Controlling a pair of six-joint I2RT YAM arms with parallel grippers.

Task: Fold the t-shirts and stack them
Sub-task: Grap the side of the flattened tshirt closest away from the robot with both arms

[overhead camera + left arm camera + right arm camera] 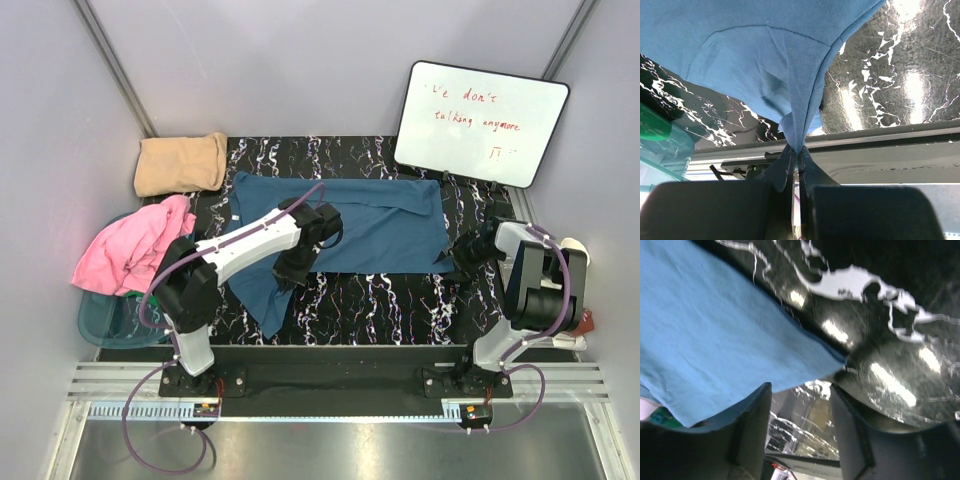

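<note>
Left pincer [797,151]: clamped tight on a bunched fold of the blue shirt [365,225]. The cloth fans out ahead of its tips over the black marbled table [400,300].
Right pincer [801,390]: spread wide, nothing between the fingers. The shirt's corner lies just ahead of its tips.
Folded tan shirt [180,163] and heaped pink shirt [135,250]: well off to the left pincer's outer side.

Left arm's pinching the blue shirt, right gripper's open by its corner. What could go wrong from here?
1. The left gripper holds only a narrow bunched fold of the teal shirt; pulling may slip it out or drag wrinkles across the cloth.
2. The right gripper is open with the shirt's corner barely reaching its jaws; closing could miss it, leaving the fold lopsided.
</note>
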